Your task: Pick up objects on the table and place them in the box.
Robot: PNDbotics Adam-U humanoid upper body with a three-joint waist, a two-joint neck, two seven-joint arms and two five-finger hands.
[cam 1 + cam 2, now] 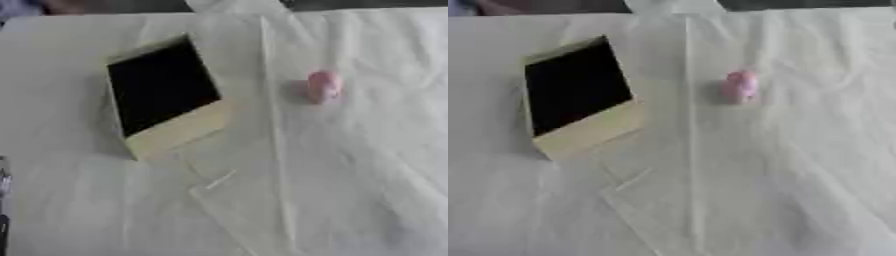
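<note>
A dark sliver of the left hand (3, 200) is showing at the lower left edge of the left eye view; its fingers cannot be judged open or closed, and the right hand is showing in neither view. The box (166, 95) is lying open on the white-covered tabletop (350, 190). A small pink object (323, 86) is resting well to the right of the box, apart from it.

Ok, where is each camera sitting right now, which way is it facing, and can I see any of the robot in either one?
Left eye view: in the head, looking down at the white cloth, the open box and a small pink object; a dark sliver at the lower left edge may be part of the robot, too little to tell.
Right eye view: beside it in the head, same downward look; none of the robot shows.
Shared: box, pink object and cloth, the box left of the pink object.
</note>
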